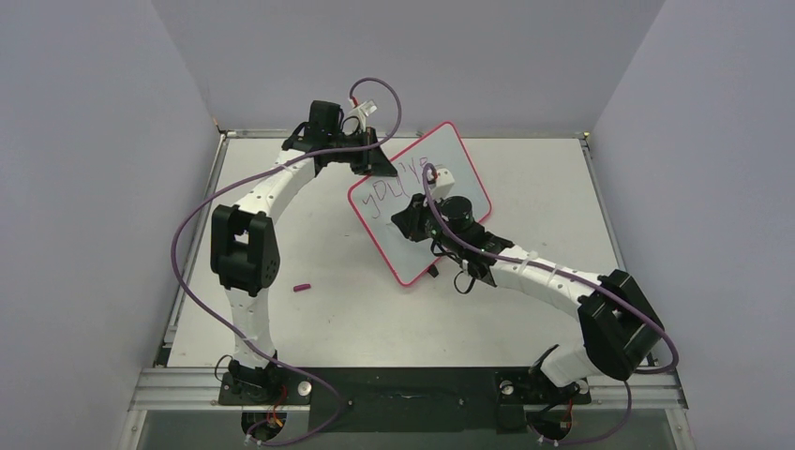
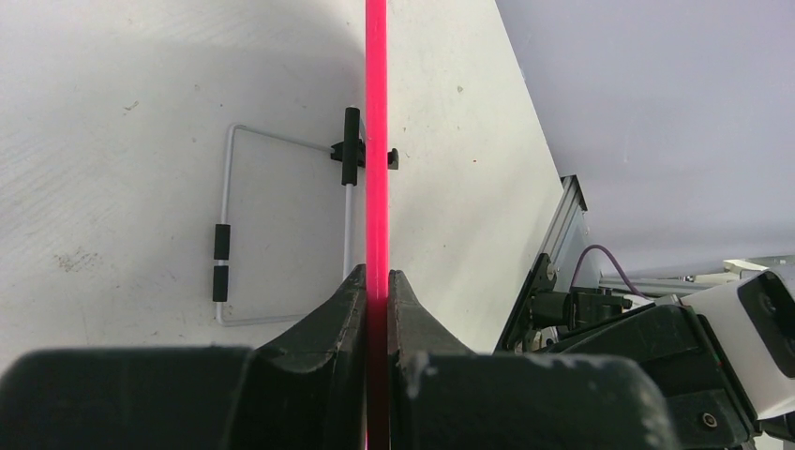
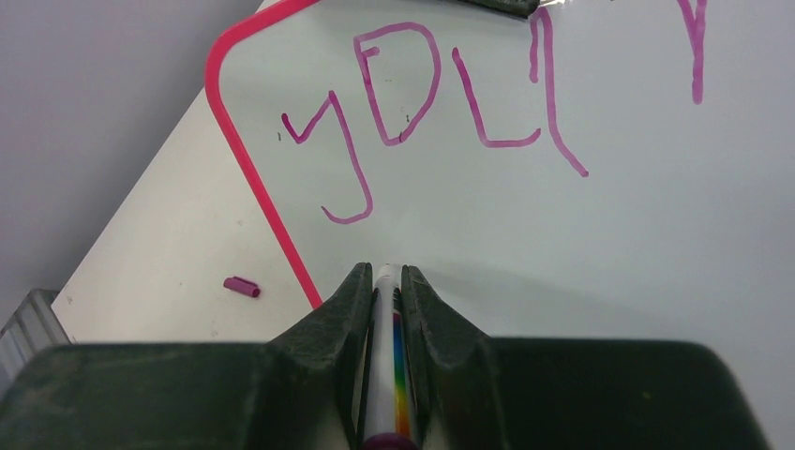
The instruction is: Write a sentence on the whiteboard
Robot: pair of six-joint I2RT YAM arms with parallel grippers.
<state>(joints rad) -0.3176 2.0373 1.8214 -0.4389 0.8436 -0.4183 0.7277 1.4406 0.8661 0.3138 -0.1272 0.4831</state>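
top view: the right arm covers the whiteboard from centre toward 5 o'clock, hiding part of the sentence. right wrist view: lettering runs off the frame at 1 o'clock; the marker tip is hidden between the fingers of the right gripper. left wrist view: the board appears edge-on, its face unseen. a purple marker cap lies on the table.
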